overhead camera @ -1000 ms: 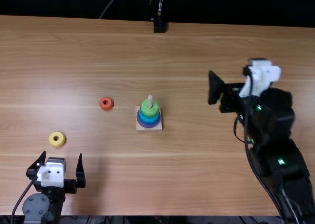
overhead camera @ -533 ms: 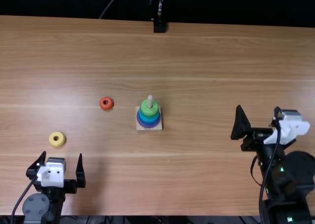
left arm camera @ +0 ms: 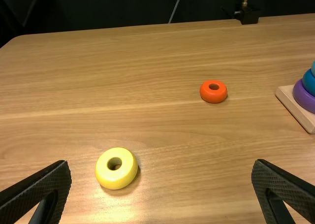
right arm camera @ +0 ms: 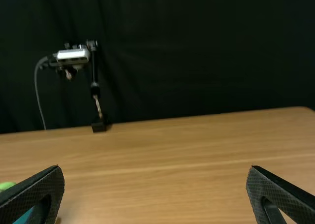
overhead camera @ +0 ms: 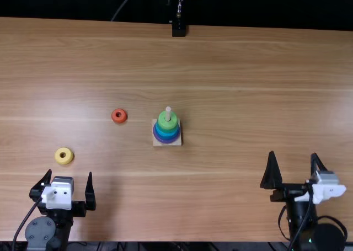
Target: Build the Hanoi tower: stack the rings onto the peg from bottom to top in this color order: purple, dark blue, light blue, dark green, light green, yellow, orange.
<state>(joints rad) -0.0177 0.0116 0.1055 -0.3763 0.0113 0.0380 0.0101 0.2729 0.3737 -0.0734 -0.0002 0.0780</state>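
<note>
My left claw (overhead camera: 69, 172) is released. The yellow ring (overhead camera: 64, 155), judged next in sequence, lies flat on the worktop (overhead camera: 220, 207) just ahead of it, leftward of and well apart from the peg (overhead camera: 168, 114).

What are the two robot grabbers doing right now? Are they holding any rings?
Left tool: open, holding nothing.
Right tool: open, holding nothing.
</note>
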